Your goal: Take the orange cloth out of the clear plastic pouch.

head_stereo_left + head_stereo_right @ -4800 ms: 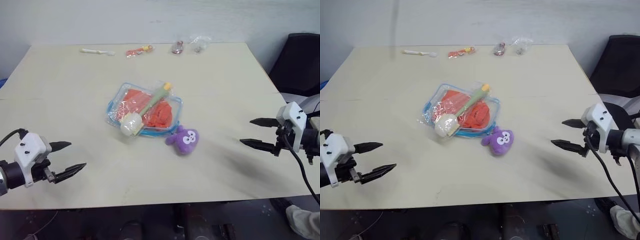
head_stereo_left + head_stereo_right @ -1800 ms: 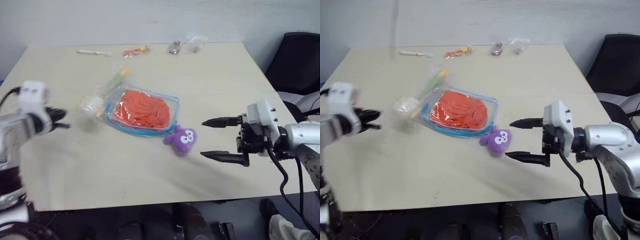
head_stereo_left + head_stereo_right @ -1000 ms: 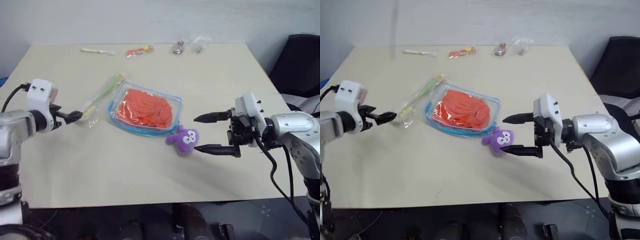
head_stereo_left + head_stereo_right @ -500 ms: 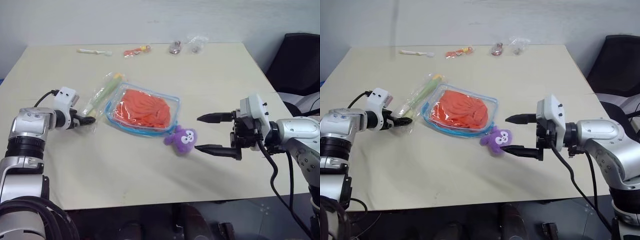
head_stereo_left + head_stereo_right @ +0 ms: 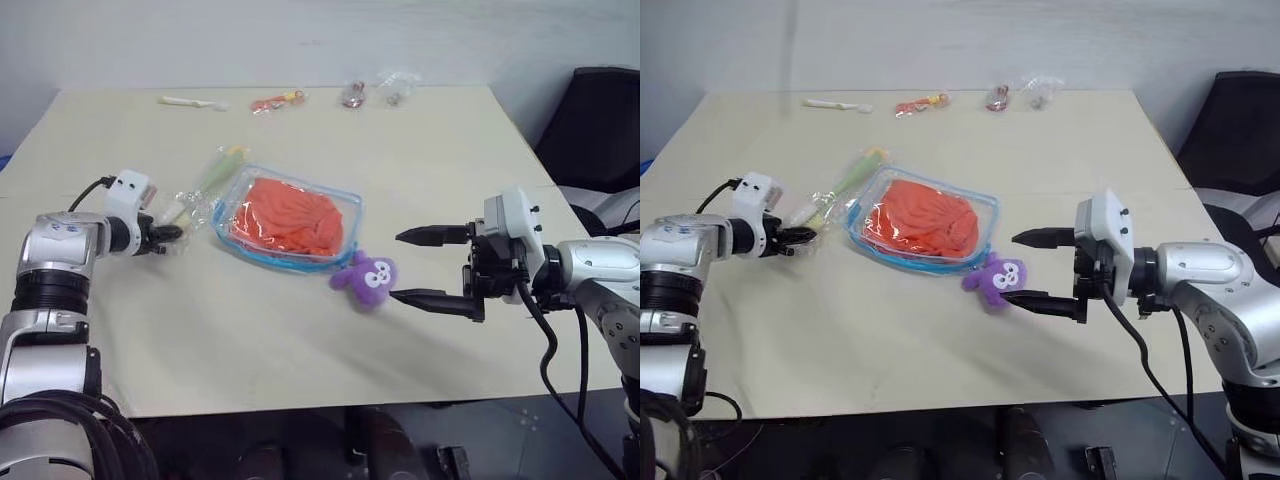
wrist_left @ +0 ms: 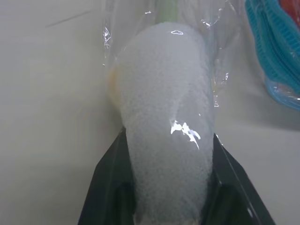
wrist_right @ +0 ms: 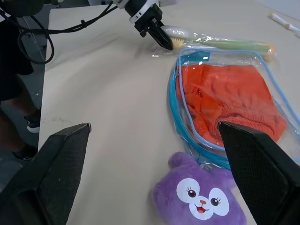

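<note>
The clear plastic pouch (image 5: 288, 220) lies flat near the middle of the table (image 5: 440, 150), with the orange cloth (image 5: 290, 215) inside it. Just left of the pouch lies a wrapped brush (image 5: 200, 190) (green handle, pale sponge-like head, in a crinkled clear sleeve). The left gripper (image 5: 166, 236) is clamped on the head end of that brush; the left wrist view shows the two black fingers (image 6: 108, 187) pressed against either side of the pale head. A purple plush toy (image 5: 367, 280) sits against the pouch's near right corner. The right gripper (image 5: 424, 266) hovers just right of the toy, jaws wide apart and holding nothing. Small items line the far edge.
</note>
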### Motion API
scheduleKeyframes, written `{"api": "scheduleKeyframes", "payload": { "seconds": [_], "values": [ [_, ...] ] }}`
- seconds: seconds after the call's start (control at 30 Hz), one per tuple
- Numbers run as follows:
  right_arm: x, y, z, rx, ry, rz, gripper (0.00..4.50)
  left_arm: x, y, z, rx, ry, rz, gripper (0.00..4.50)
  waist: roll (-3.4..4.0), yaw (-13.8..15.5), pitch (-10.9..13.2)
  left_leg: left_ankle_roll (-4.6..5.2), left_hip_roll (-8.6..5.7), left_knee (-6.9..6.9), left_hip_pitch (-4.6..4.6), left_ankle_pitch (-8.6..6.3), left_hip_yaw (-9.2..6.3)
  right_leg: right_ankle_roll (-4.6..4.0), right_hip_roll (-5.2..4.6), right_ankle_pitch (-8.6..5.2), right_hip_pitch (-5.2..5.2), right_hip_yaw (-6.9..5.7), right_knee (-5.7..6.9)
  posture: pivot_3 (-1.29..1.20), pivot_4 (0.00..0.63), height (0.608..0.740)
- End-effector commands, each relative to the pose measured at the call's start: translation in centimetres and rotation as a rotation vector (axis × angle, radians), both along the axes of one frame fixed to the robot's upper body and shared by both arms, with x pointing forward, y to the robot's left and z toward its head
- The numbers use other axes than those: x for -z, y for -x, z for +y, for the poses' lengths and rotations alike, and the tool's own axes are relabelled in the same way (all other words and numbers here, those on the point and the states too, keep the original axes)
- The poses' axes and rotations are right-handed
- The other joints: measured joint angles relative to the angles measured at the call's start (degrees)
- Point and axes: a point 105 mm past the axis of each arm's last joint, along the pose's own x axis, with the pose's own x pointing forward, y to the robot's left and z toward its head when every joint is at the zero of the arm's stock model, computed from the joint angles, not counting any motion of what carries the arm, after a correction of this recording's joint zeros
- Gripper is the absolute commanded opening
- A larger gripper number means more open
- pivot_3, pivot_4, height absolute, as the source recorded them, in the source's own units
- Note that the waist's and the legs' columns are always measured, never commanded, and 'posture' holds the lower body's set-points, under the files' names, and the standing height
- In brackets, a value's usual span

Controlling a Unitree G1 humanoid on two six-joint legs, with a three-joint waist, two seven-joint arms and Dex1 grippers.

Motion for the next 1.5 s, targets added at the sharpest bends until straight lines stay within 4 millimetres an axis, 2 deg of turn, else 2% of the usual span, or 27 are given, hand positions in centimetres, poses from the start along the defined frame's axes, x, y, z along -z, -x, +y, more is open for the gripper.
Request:
{"api": "scheduleKeyframes", "payload": {
  "seconds": [0.03, 0.13, 0.2, 0.4, 0.47, 0.53, 0.67, 0.9, 0.97, 1.03, 1.1, 1.17, 1.2, 1.27, 1.33, 1.43, 1.5],
  "values": [
    [-1.0, 0.8, 0.4, -0.056, 0.007, -0.036, 4.5, -4.1, 1.6, 1.7, -0.072, 0.001, -0.13, 1.1, 0.0, -0.1, 0.0, 0.0, 0.02, 0.0, 0.0, 0.0, -0.01, 0.0, 0.0, 0.0, -0.01, -0.01, 0.02, 0.0, 0.15, 0.74],
    [-1.1, 0.8, 0.7, -0.095, 0.007, -0.032, 4.5, -5.3, 5.0, 4.4, -0.191, -0.031, -0.173, 1.1, 0.0, -0.5, 0.0, 0.0, 0.06, 0.0, 0.01, 0.0, 0.0, -0.01, -0.01, -0.01, -0.04, 0.0, 0.04, 0.0, 0.15, 0.74],
    [-1.3, 0.6, 0.9, -0.119, 0.002, -0.031, 4.5, -5.1, 7.8, 6.5, -0.294, -0.055, -0.177, 1.1, 0.0, -0.8, 0.0, -0.01, 0.08, -0.03, 0.01, 0.0, 0.0, -0.02, -0.01, -0.01, -0.04, -0.01, 0.02, 0.0, 0.15, 0.74],
    [-1.4, 0.1, 1.5, -0.2, 0.006, -0.022, 4.5, -2.3, 15.5, 10.9, -0.556, -0.09, -0.131, 1.1, 0.01, -0.2, 0.0, -0.03, 0.12, -0.12, 0.01, -0.01, 0.01, -0.1, -0.04, -0.06, -0.06, -0.05, 0.01, 0.0, 0.15, 0.74],
    [-1.4, 0.0, 1.8, -0.228, 0.007, -0.017, 4.5, -1.1, 17.3, 12.1, -0.616, -0.099, -0.117, 1.1, 0.01, 0.2, 0.0, -0.04, 0.11, -0.11, 0.03, -0.02, 0.01, -0.11, -0.05, -0.06, -0.06, -0.05, 0.01, 0.0, 0.15, 0.74],
    [-1.4, -0.2, 1.9, -0.246, 0.006, -0.006, 4.5, -0.5, 18.1, 12.6, -0.644, -0.101, -0.114, 1.1, -0.01, 0.6, 0.0, -0.05, 0.12, -0.12, 0.02, -0.03, 0.0, -0.11, -0.07, -0.07, -0.05, -0.06, 0.0, 0.0, 0.15, 0.74],
    [-1.5, -0.4, 2.2, -0.266, 0.008, -0.005, 4.5, -0.2, 18.7, 12.7, -0.648, -0.098, -0.12, 2.27, -0.04, 1.2, 0.0, -0.06, 0.12, -0.09, 0.03, -0.03, -0.11, -0.11, -0.09, -0.07, -0.05, -0.17, -0.03, 0.0, 0.15, 0.74],
    [-1.4, -0.5, 2.1, -0.267, 0.002, 0.014, 4.5, -1.2, 20.1, 13.8, -0.661, -0.138, -0.099, 4.47, -0.04, 0.3, 0.0, -0.1, 0.14, -0.2, 0.0, -0.05, -0.05, -0.18, -0.09, -0.11, -0.05, -0.23, -0.02, 0.0, 0.15, 0.74],
    [-1.4, -0.5, 2.0, -0.259, 0.002, 0.012, 4.5, -2.2, 20.4, 13.8, -0.624, -0.119, -0.104, 4.47, -0.03, 0.2, 0.0, -0.12, 0.18, -0.22, 0.0, -0.05, -0.04, -0.22, -0.09, -0.13, -0.06, -0.31, 0.0, 0.0, 0.15, 0.74],
    [-1.5, -0.7, 1.8, -0.239, 0.004, -0.002, 4.5, -4.2, 20.3, 13.5, -0.552, -0.108, -0.157, 4.47, -0.03, 0.2, 0.0, -0.16, 0.23, -0.24, 0.01, -0.07, 0.0, -0.28, -0.09, -0.17, -0.06, -0.36, 0.03, 0.0, 0.15, 0.74],
    [-1.4, -1.2, 1.5, -0.189, 0.011, -0.032, 4.5, -8.5, 17.8, 8.7, -0.183, -0.122, -0.267, 4.47, -0.04, 0.3, 0.0, -0.2, 0.25, -0.24, 0.02, -0.09, 0.06, -0.36, -0.1, -0.21, -0.1, -0.41, 0.1, 0.0, 0.15, 0.74],
    [-1.4, -1.5, 1.3, -0.151, 0.016, -0.047, 4.5, -10.3, 16.0, 3.9, 0.125, -0.167, -0.296, 4.47, -0.16, 1.0, -0.1, -0.22, 0.25, -0.12, 0.04, -0.1, -0.05, -0.45, -0.18, -0.26, -0.28, -0.55, 0.24, 0.0, 0.15, 0.74],
    [-1.4, -1.7, 1.2, -0.135, 0.017, -0.053, 4.5, -10.4, 15.0, 2.1, 0.228, -0.172, -0.29, 4.47, -0.17, 1.4, -0.1, -0.23, 0.22, -0.03, -0.05, -0.1, -0.01, -0.5, -0.25, -0.29, -0.51, -0.59, 0.42, 0.0, 0.15, 0.74],
    [-1.4, -2.0, 1.1, -0.1, 0.015, -0.071, 4.5, -10.3, 13.0, -0.8, 0.404, -0.205, -0.284, 4.47, 0.07, 1.7, -0.1, -0.22, 0.08, -0.01, -0.03, -0.11, 0.18, -0.51, -0.41, -0.29, -0.58, -0.6, 0.54, 0.0, 0.15, 0.74],
    [-1.5, -2.2, 0.9, -0.064, 0.012, -0.087, 4.5, -8.0, 10.6, -2.5, 0.583, -0.39, -0.212, 4.47, 0.14, 1.6, 0.0, -0.23, 0.04, -0.11, -0.1, -0.1, 0.45, -0.51, -0.43, -0.29, -0.66, -0.58, 0.69, 0.0, 0.15, 0.74],
    [-1.7, -2.1, 0.7, -0.024, 0.009, -0.102, 4.5, -4.5, 8.1, -2.6, 0.778, -0.657, -0.087, 4.47, 0.13, 0.9, 0.0, -0.34, 0.05, -0.24, -0.08, -0.05, 0.53, -0.59, -0.34, -0.34, -0.75, -0.59, 0.79, 0.0, 0.15, 0.74],
    [-1.8, -1.9, 0.5, 0.003, 0.009, -0.108, 4.5, -3.2, 6.3, -2.3, 0.85, -0.74, -0.04, 4.47, 0.11, -0.1, 0.0, -0.38, 0.07, -0.24, -0.13, -0.02, 0.51, -0.62, -0.26, -0.33, -0.81, -0.58, 0.83, 0.0, 0.15, 0.74]
  ]
}}
